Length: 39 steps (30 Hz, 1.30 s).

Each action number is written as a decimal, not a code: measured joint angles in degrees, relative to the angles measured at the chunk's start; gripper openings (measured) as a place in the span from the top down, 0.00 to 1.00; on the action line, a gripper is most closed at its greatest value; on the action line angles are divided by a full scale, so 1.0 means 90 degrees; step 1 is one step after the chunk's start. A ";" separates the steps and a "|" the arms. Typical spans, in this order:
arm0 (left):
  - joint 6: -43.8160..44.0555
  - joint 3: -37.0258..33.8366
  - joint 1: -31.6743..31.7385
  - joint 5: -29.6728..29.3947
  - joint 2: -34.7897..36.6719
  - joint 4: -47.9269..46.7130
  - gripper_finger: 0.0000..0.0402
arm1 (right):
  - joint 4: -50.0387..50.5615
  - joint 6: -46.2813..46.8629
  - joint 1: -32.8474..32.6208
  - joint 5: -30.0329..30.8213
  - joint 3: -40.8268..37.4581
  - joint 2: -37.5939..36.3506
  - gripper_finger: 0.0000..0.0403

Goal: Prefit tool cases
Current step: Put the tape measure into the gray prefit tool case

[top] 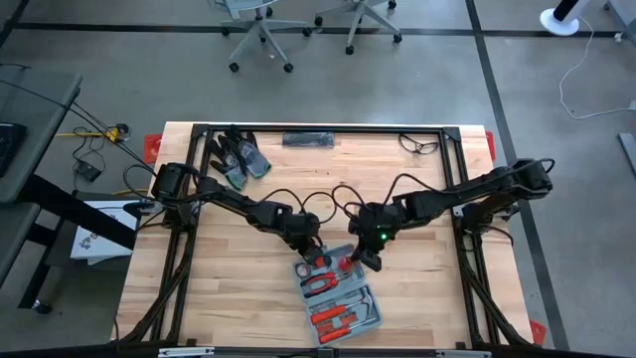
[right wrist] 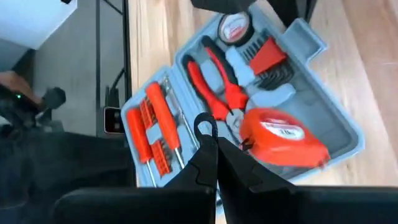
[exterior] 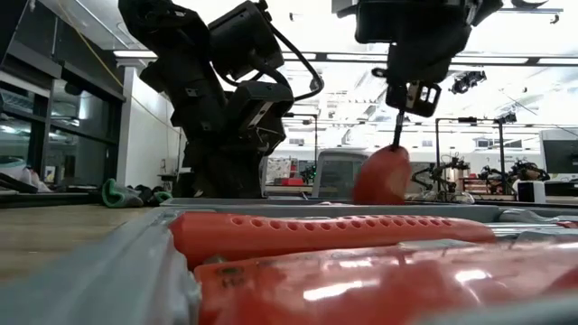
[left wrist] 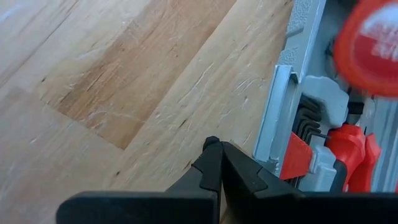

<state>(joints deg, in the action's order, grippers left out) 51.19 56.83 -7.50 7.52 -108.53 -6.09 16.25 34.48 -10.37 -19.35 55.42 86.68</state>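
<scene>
**Tool case (right wrist: 333, 127) open on surface, tape measure on the strap**

- Surface (top: 219, 288): pale wood butcher-block top in a black frame. Both arms reach in toward its middle.
- Tool case: blue-grey clamshell, lies open and flat on the near half of the surface, roughly centred and turned at an angle to the edges. Both halves face up with the moulded recesses showing.
- Left arm: comes in from the left. Left end effector (top: 308, 242) sits just beside the far corner of the case, low over bare wood. Its fingers are pressed together with nothing between them.
- Right arm: comes in from the right. Right end effector (right wrist: 208, 140) hangs over the far half of the case, fingers pinched narrow on the black strap loop (right wrist: 205, 126) of the tape measure (right wrist: 283, 138).
- Tape measure: orange-red body with a white label, hanging below the right end effector by the strap, over the case. Cannot tell whether it touches the tray.
- Gloves (top: 238, 156): dark pair at the far left of the surface, well apart from the case.
- Pliers (right wrist: 217, 84): red handles, seated in the half below the tape measure.
- Screwdriver (right wrist: 163, 118): red handle, in the other half.
- Hex keys (right wrist: 267, 56): dark set in a red holder, near a corner of the case.
</scene>
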 joint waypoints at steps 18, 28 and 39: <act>-0.0267 0.0008 -0.0011 -0.0085 0.0000 0.0002 1.00 | -0.0722 0.0306 0.0612 0.0135 0.0000 0.0063 1.00; -0.0382 0.0010 -0.0018 -0.0127 0.0005 -0.0005 1.00 | -0.0096 0.0260 0.0141 -0.0010 0.0000 0.0077 1.00; -0.0541 0.0010 -0.0021 -0.0132 0.0005 -0.0005 1.00 | -0.0084 0.0178 0.0103 0.0155 0.0000 0.0077 1.00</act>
<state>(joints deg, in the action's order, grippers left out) 46.31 56.93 -7.68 6.33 -108.49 -6.13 15.49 36.08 -9.45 -17.96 55.42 87.37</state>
